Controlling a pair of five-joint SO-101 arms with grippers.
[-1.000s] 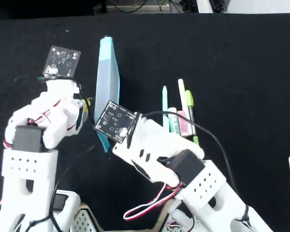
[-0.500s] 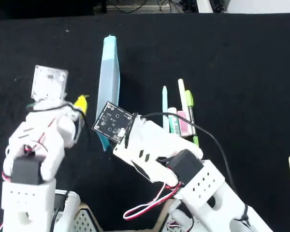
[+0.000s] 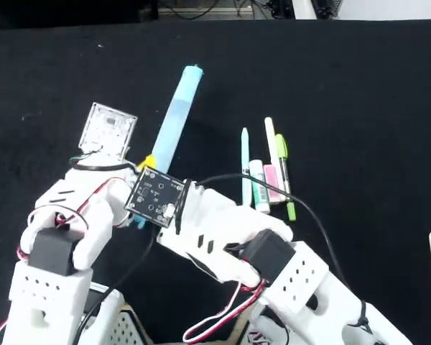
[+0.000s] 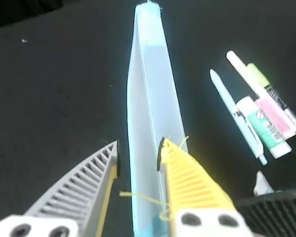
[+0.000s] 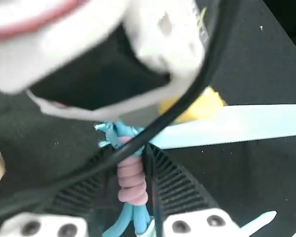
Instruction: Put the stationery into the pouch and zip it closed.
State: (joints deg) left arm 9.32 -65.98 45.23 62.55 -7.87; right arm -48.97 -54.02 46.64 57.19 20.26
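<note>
The pale blue pouch is held up off the black table at its near end by the right gripper, running at a slant away from the 2 arms. Its near end is under the wrists of both arms. The left gripper is straddling that near part of the pouch from above, with its jaws parted narrowly. The yellow finger is touching one side of the pouch, while the grey finger is standing just off the other side with a thin dark gap between them. The right gripper is sitting at the pouch's near tip, and its black jaws are pinching the pink beaded pull on the blue cord at the pouch's end. In the right wrist view the left arm's white body is crossing close above that grip.

The stationery is lying flat on the table beside the pouch and well apart from it, 5 pieces in a loose bundle pointing roughly the same way. A teal pen is lying nearest the pouch. Next are a white and teal tube, a pink piece, a white pen and a green marker, which are touching or nearly touching each other.
</note>
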